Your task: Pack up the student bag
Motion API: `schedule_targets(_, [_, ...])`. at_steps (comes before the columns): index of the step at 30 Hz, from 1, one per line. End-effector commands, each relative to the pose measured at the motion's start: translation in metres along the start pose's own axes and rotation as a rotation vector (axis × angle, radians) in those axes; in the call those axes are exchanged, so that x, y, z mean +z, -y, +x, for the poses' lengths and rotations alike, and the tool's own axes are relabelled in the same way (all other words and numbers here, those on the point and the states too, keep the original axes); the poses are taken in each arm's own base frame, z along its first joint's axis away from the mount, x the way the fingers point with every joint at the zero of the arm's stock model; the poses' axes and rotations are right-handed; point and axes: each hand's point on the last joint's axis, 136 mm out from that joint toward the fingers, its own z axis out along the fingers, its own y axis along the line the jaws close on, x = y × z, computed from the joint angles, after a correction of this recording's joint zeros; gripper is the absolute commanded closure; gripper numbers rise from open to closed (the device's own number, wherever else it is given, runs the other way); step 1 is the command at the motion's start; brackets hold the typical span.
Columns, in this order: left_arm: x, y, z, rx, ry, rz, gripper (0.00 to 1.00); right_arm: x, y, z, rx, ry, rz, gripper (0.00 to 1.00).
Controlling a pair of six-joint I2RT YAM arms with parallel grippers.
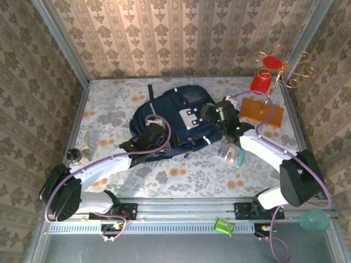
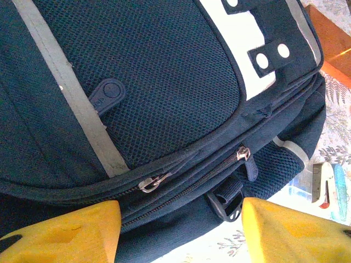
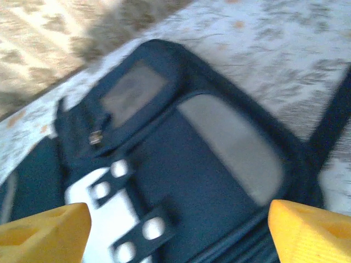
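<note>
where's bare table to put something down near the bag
Free: the floral cloth back left, between the dark navy fabric backpack and the left wall; also the near strip in front of it. Crowded: right side, with red cup, orange board, gold wire stand.

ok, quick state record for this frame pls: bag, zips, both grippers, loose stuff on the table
bag: student bag lying mid-table, studded white patches facing up
zips: two pulls near the left fingers; the lower zip's teeth look shut
left: left gripper open, at the bag's zip edge, nothing between the fingers
right: right gripper open wide, above the bag's front, nothing held
loose: red cup and orange board at far right; small white and teal items beside the bag
</note>
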Motion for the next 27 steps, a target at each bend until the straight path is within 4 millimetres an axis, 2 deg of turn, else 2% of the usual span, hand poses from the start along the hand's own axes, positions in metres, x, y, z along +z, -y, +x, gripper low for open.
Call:
schedule_targets(1, [0.004, -0.008, 0.007, 0.008, -0.009, -0.026, 0.39, 0.022, 0.044, 0.014, -0.059, -0.152, 0.101, 0.11])
schedule_targets(7, [0.004, -0.011, 0.012, 0.012, -0.016, -0.034, 0.39, 0.07, 0.044, 0.013, -0.036, -0.325, -0.001, 0.11])
schedule_targets(9, [0.004, -0.011, 0.014, 0.005, -0.017, -0.032, 0.39, 0.082, 0.043, 0.019, 0.0, -0.37, -0.048, 0.15])
schedule_targets(11, [0.004, -0.01, 0.015, -0.002, -0.019, -0.03, 0.39, 0.086, 0.037, 0.029, 0.035, -0.413, -0.109, 0.24])
schedule_targets(14, [0.004, -0.007, 0.015, -0.01, -0.02, -0.026, 0.42, 0.084, 0.032, 0.036, 0.069, -0.42, -0.164, 0.4])
schedule_targets(15, [0.004, -0.006, 0.015, -0.012, -0.018, -0.026, 0.43, 0.081, 0.033, 0.036, 0.076, -0.41, -0.168, 0.51])
schedule_targets(17, [0.005, -0.003, 0.015, -0.014, -0.016, -0.026, 0.46, 0.074, 0.033, 0.034, 0.094, -0.379, -0.177, 0.66])
schedule_targets(22, [0.009, -0.004, 0.009, -0.01, -0.006, -0.044, 0.47, 0.055, 0.024, 0.031, 0.148, -0.324, -0.242, 0.79])
schedule_targets(27, [0.007, -0.017, -0.001, 0.007, 0.026, -0.111, 0.47, 0.037, 0.022, 0.031, 0.158, -0.279, -0.265, 0.89])
